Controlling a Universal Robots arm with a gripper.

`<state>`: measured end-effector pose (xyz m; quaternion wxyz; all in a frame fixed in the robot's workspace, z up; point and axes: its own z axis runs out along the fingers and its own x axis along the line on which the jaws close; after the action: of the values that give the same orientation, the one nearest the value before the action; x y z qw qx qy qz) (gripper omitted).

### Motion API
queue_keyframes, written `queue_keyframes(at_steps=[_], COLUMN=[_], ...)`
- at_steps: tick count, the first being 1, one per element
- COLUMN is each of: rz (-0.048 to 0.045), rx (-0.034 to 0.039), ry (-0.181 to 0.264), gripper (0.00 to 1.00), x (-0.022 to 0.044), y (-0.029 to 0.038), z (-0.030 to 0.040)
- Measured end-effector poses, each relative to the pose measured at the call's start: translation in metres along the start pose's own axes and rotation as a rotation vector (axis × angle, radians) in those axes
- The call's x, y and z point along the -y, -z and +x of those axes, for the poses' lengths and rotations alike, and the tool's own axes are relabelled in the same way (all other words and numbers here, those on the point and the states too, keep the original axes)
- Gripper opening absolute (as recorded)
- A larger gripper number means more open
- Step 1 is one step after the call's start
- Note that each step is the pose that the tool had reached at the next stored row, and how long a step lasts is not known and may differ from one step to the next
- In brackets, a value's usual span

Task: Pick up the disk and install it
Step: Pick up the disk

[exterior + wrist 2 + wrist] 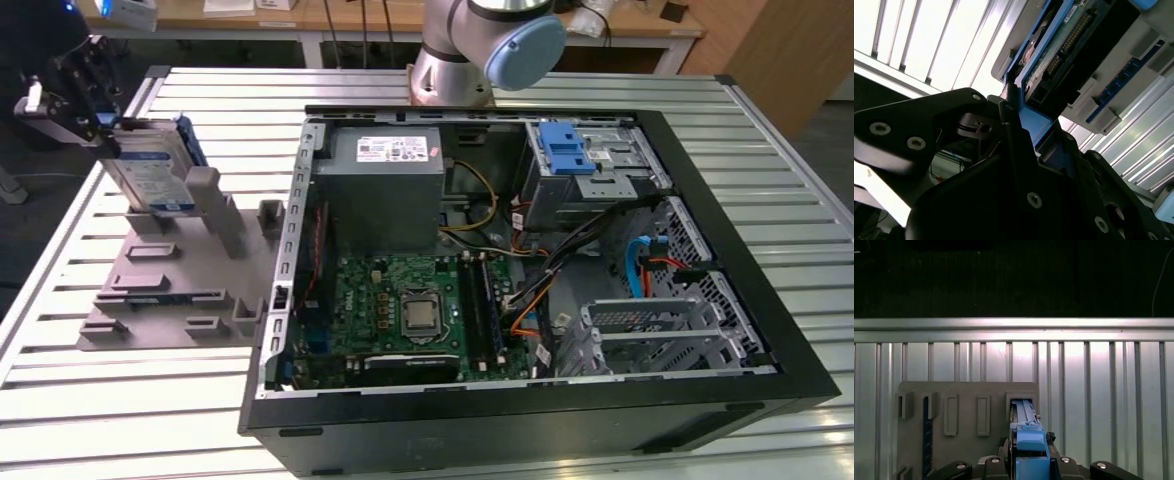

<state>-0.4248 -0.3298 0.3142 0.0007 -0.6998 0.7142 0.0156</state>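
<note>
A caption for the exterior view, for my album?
Pincer gripping the upright disk at the grey holder, beside an open computer case.

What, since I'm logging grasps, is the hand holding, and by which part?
The hand holds the disk, clamped on the blue frame at its upper end, above the grey holder.

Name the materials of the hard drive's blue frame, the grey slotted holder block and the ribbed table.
Blue frame of the silver-grey disk: moulded plastic, matte, likely. Grey slotted holder block: matte, uniform grey, probably plastic. Ribbed table: bright reflective slats, apparently aluminium.
</note>
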Motion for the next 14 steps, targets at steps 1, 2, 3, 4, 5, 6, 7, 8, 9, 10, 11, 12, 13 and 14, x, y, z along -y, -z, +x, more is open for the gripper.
queue_keyframes(at_steps=[1, 2, 3, 4, 5, 6, 7, 8, 9, 10, 11, 12, 13, 14], rz=[0.0001, 0.0001, 0.0001, 0.0001, 0.0, 0.0, 0.0, 0.0003, 0.0003, 0.0003, 0.0, 0.0001, 0.0002, 0.0001], rx=[0.0001, 0.0002, 0.0002, 0.0003, 0.0004, 0.0006, 0.0007, 0.0008, 0.0008, 0.0008, 0.0007, 0.0007, 0.0007, 0.0007], ry=[0.0, 0.0, 0.0, 0.0, 0.0, 0.0, 0.0, 0.0, 0.0, 0.0, 0.0, 0.0, 0.0, 0.0], gripper=[0.36, 0.36, 0.36, 0.36, 0.36, 0.36, 0.36, 0.36, 0.36, 0.36, 0.36, 0.36, 0.36, 0.36], x=[0.0, -0.0001, -0.0001, -0.0001, -0.0001, -0.0002, -0.0002, -0.0002, -0.0002, -0.0002, -0.0002, -0.0002, -0.0002, -0.0002], y=[0.001, 0.0022, 0.0034, 0.0046, 0.0059, 0.0071, 0.0077, 0.0077, 0.0077, 0.0078, 0.0079, 0.0079, 0.0079, 0.0081], z=[0.0, 0.0, -0.0001, -0.0001, -0.0001, -0.0001, -0.0002, -0.0002, -0.0002, -0.0002, -0.0002, -0.0002, -0.0002, -0.0002])
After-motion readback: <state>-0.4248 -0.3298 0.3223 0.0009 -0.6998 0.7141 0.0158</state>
